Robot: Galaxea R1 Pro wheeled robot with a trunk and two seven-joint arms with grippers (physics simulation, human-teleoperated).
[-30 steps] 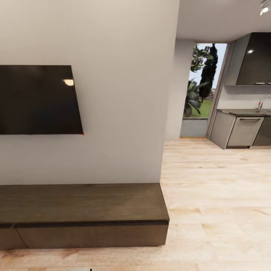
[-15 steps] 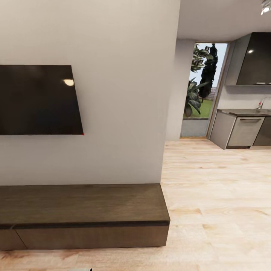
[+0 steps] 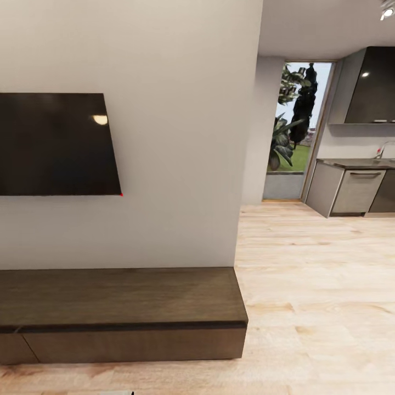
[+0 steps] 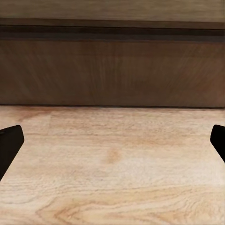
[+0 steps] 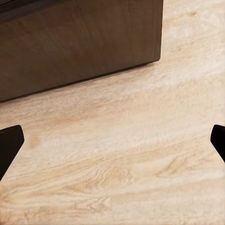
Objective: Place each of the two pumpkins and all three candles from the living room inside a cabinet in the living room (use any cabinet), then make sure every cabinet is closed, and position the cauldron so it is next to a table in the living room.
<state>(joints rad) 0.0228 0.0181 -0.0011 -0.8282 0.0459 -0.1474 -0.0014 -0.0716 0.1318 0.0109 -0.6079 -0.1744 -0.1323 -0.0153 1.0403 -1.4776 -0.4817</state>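
Both grippers point down at bare wood floor (image 3: 318, 285) with fingers spread wide, nothing between them: the left gripper (image 4: 112, 140) faces the cabinet (image 3: 120, 307) front squarely at twelve o'clock, the right gripper (image 5: 112, 140) sees its end corner toward one. From the head, the cabinet sits at seven o'clock, fronts flush, beneath a wall-mounted television (image 3: 55, 144).
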